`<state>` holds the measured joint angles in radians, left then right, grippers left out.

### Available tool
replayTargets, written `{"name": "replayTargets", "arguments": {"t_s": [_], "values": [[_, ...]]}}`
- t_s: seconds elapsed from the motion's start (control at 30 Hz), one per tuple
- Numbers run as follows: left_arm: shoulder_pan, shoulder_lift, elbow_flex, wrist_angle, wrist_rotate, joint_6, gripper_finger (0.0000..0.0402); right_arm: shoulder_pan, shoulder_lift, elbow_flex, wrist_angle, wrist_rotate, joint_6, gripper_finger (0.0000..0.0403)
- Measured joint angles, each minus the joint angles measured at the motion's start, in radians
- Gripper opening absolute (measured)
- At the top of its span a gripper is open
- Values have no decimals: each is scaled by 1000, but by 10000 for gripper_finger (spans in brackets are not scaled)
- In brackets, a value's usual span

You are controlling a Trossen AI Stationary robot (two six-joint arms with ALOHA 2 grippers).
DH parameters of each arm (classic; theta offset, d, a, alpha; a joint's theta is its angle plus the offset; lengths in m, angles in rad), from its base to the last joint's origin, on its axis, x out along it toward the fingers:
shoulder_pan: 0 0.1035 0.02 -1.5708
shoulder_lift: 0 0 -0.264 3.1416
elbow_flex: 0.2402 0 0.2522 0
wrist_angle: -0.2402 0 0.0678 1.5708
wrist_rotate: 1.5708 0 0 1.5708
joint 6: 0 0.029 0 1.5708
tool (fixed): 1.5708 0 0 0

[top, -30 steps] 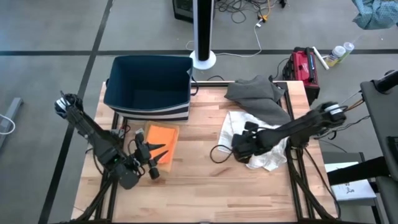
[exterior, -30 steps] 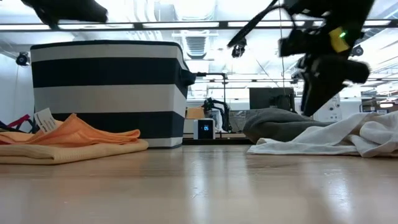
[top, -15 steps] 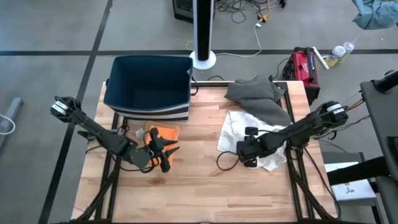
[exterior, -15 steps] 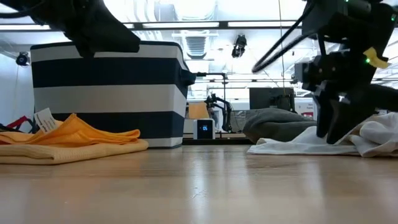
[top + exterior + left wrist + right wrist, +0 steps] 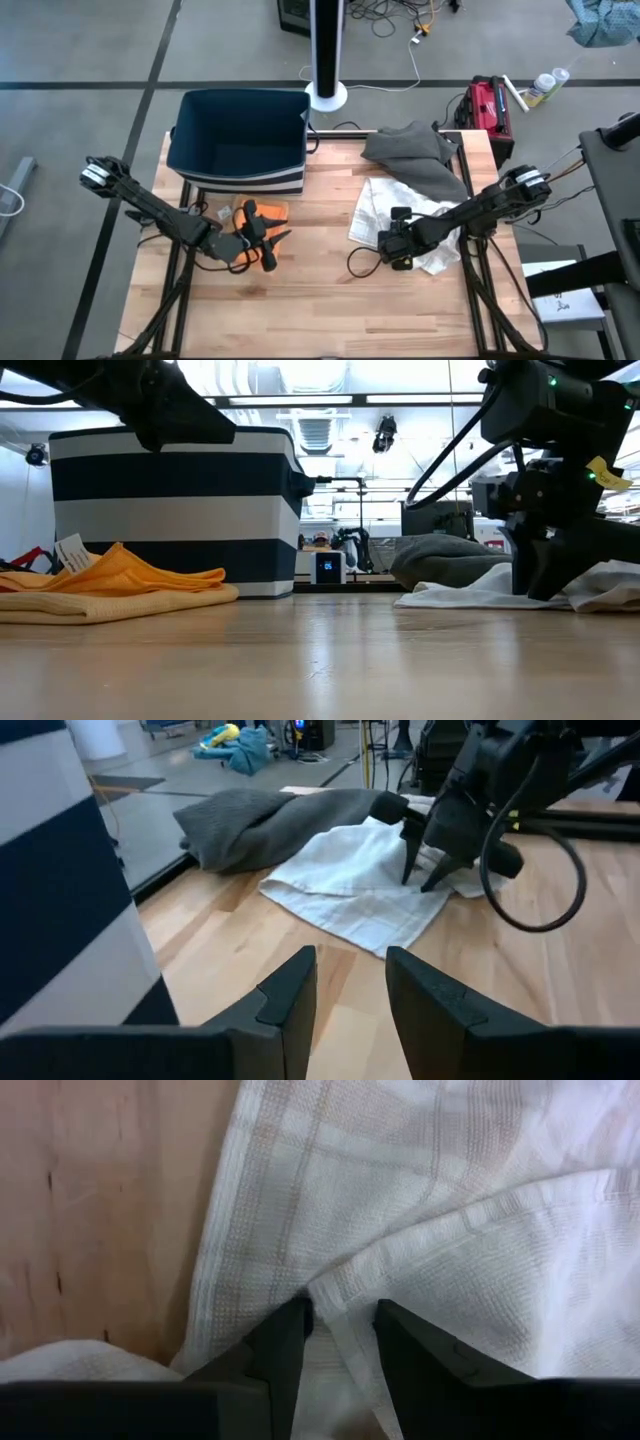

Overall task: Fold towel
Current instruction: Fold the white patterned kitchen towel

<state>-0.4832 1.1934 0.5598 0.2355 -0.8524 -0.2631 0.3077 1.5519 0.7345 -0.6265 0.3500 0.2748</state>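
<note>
A crumpled white towel (image 5: 375, 200) lies on the wooden table at the right. My right gripper (image 5: 400, 256) points down at the towel's near part, open, with a hemmed edge (image 5: 345, 1285) of the cloth between its fingers. An orange towel (image 5: 272, 211) lies folded at the left, on a yellow cloth (image 5: 120, 606). My left gripper (image 5: 268, 243) hovers open over the orange towel's right edge. It points almost level toward the white towel (image 5: 350, 880), with nothing between its fingers. My right gripper comes at the white towel from above, steeply slanted. One fingertip (image 5: 285, 1335) stands on the cloth at each side of the hemmed edge, and the gap between them is narrowing. The towel lies slack on the table.
A dark, striped bin (image 5: 240, 135) stands at the far left. A grey towel (image 5: 410, 150) lies heaped at the far right, touching the white one. A black cable (image 5: 355, 262) loops in the air beside my right gripper. Bare wood lies along the near edge.
My left gripper has swung from the near left toward the table's middle, over the orange towel, and now points more to the right. My right gripper has sunk onto the white towel and rolled a little. The white towel's raised fold under it now lies flatter.
</note>
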Motion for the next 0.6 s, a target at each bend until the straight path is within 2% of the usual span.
{"name": "replayTargets", "arguments": {"t_s": [0.2, 0.47, 0.6], "values": [[36, 0, 0, 10, 0, 19, 114, 0, -5, 5, 3, 14, 1, 86], [70, 0, 0, 19, -1, 19, 114, 0, 2, 14, 4, 53, 15, 9], [86, 11, -1, 89, -1, 19, 114, 0, -5, 62, -38, 111, 15, 6]]}}
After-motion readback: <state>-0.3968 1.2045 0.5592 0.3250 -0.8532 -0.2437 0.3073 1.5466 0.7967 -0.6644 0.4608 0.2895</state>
